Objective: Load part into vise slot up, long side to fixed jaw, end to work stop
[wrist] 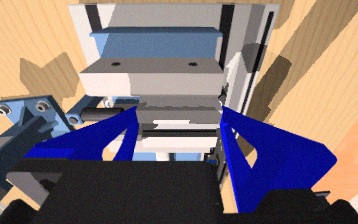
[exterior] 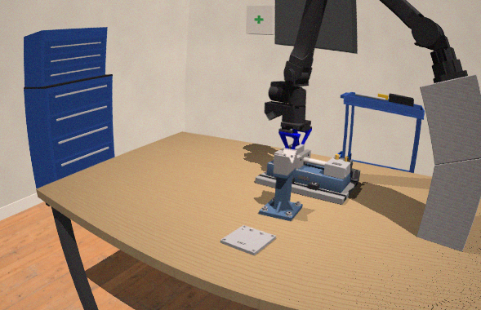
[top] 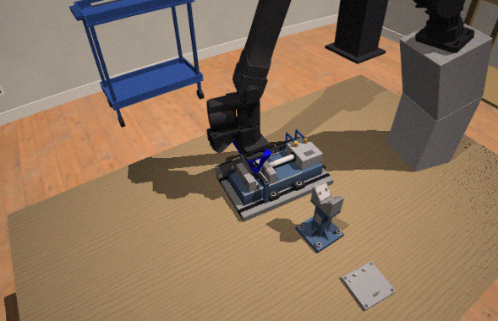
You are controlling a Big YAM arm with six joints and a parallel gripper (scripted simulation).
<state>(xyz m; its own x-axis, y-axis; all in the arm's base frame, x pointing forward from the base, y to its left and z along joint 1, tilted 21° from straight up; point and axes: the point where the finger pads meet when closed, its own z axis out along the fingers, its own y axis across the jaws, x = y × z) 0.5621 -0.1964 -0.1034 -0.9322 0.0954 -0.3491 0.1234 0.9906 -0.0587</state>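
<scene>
The vise [top: 300, 174] [exterior: 328, 179] stands open. The grey part [wrist: 175, 117] lies between the fixed jaw [top: 246, 177] [wrist: 150, 82] and the moving jaw [top: 269, 172] [wrist: 175, 144], its long side along the fixed jaw. Its near side edges a dark gap before the moving jaw. Whether it touches the fixed jaw is hidden. My gripper [top: 256, 170] [exterior: 294, 147] [wrist: 179, 112] is open, pointing down, with one fingertip at each end of the part. The work stop [wrist: 100, 114] reaches to the left fingertip; its contact with the part is hidden. The slot cannot be made out clearly.
The V-block [top: 333, 204] [exterior: 283, 164] stands on its blue post in front of the vise. The infeed plate [top: 369, 285] [exterior: 249, 240] beyond it holds no block. The air cylinder block [top: 306, 157] [exterior: 338, 168] is at the vise's other end. A grey pedestal [top: 431, 101] [exterior: 457, 163] stands to the right.
</scene>
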